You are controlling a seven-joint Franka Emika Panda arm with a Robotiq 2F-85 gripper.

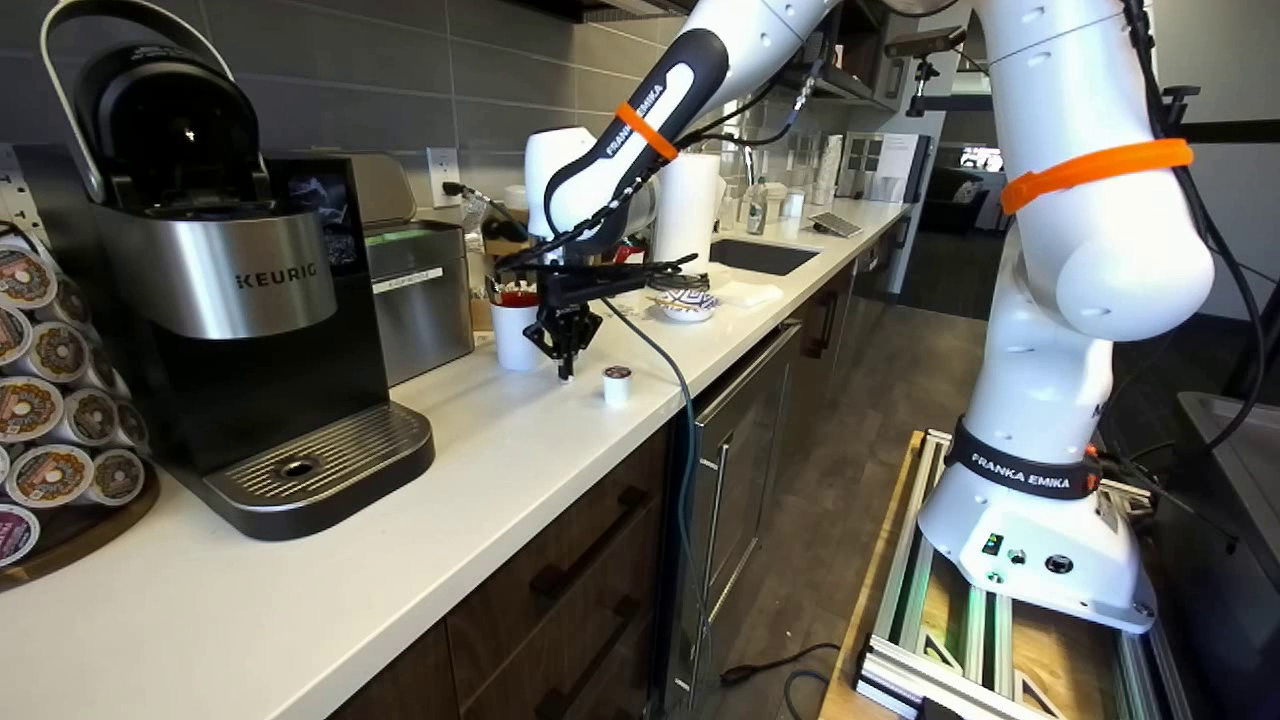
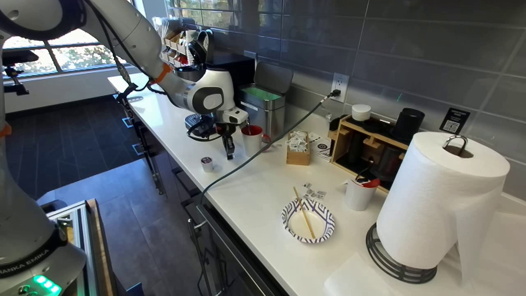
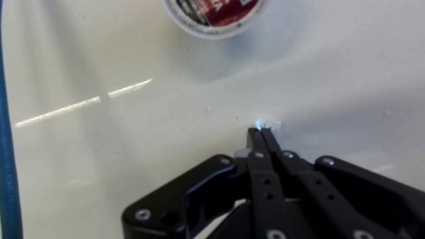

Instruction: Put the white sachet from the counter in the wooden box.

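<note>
My gripper is shut at the counter, and a small part of a white sachet sticks out at its fingertips in the wrist view. The rest of the sachet is hidden by the fingers. In both exterior views the gripper points straight down, its tips close to the counter. A bit of white shows under the tips in an exterior view. The wooden box stands behind and to the right of the gripper in an exterior view, open on top and filled with white sachets.
A coffee pod and a white-red cup stand close beside the gripper. A cable crosses over the counter. A patterned bowl, loose packets, a paper roll and a coffee machine stand around.
</note>
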